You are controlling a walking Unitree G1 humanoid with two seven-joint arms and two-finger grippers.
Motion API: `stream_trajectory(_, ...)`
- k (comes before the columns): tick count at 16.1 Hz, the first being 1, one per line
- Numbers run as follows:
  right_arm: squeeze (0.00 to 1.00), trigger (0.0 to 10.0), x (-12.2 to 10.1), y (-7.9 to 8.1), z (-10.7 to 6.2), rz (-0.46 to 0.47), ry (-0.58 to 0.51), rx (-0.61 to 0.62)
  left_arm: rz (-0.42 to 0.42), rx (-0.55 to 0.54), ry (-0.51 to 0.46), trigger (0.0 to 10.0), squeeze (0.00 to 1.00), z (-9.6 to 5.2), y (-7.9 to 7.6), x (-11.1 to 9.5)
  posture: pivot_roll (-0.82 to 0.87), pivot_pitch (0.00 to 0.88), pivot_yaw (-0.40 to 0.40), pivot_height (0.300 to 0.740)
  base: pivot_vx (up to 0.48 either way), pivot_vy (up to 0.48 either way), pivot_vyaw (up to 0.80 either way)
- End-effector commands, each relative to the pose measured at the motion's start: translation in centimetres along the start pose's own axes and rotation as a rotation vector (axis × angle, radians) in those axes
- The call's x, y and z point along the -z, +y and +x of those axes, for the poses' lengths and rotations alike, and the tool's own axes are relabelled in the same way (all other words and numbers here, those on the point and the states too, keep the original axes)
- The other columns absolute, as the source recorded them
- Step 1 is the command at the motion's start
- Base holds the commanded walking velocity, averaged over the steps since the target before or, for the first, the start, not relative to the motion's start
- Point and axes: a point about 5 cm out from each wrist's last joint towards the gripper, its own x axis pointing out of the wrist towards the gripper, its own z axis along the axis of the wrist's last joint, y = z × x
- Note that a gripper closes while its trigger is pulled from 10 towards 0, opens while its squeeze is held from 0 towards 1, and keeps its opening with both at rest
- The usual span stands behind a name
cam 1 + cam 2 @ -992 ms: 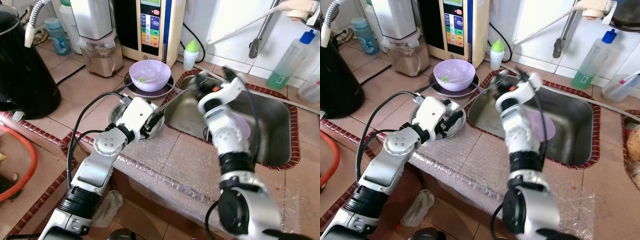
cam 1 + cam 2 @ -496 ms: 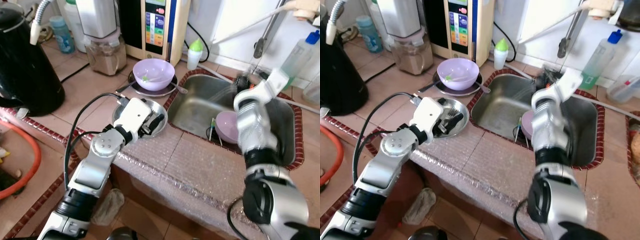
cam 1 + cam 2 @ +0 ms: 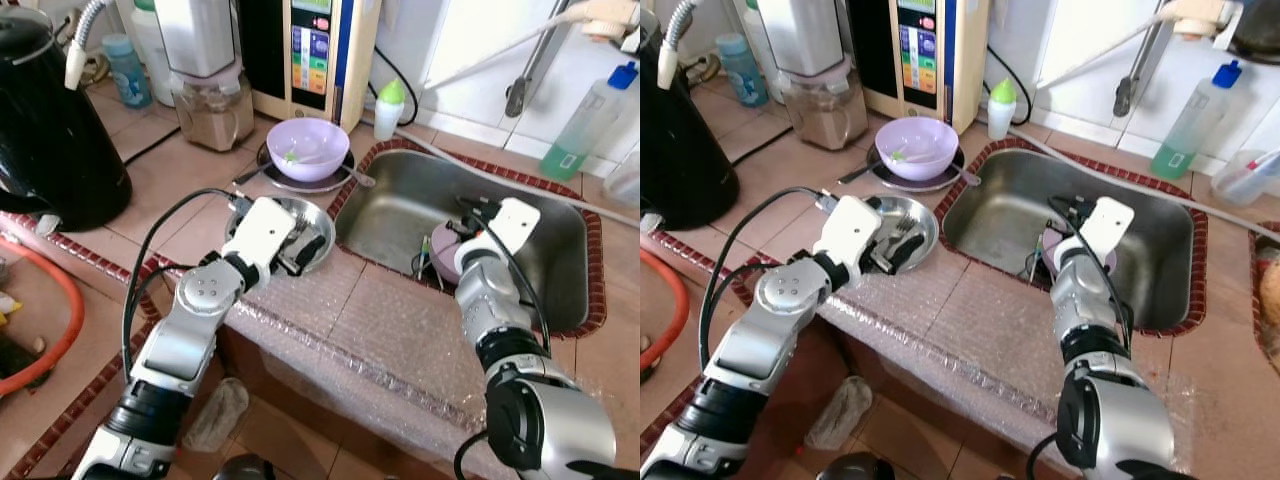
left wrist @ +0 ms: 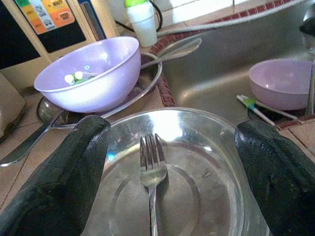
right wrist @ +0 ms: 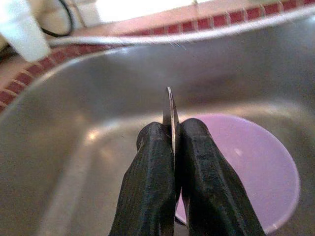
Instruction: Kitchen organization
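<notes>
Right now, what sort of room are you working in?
A home kitchen, at the counter beside the sink. The steel sink holds a purple bowl, a tap hangs over it, and a black kettle and a blender stand on the tiled counter.

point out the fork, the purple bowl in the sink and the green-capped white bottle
fork [image 4: 151,162], left wrist view, on the tines' base.
purple bowl in the sink [image 4: 283,83], left wrist view, on its inner wall.
green-capped white bottle [image 3: 388,111], left eye view, on its white body.
</notes>
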Motion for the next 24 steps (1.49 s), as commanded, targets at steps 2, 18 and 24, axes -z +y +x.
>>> stream_trajectory(2, 0.00, 8.9, 2.7, 0.2, -0.6, 0.020, 0.127, 0.020, 0.018, 0.017, 0.024, 10.0, 1.00, 0.0, -0.2, -0.1, 0.10, 0.000, -0.010, 0.740, 0.000, 0.000, 0.00)
stream_trajectory(18, 1.00, 10.0, 2.8, 4.7, -3.1, -0.009, 0.077, -0.337, 0.038, 0.090, 0.202, 10.0, 0.00, -1.2, 1.7, 1.2, 0.09, 0.023, -0.005, 0.740, 0.000, 0.000, 0.00)
stream_trajectory(24, 1.00, 10.0, 3.6, 5.2, -5.5, -0.021, 0.116, -0.405, 0.010, 0.131, 0.296, 0.0, 0.00, -1.1, 2.7, 1.9, 0.07, 0.014, 0.012, 0.740, 0.000, 0.000, 0.00)
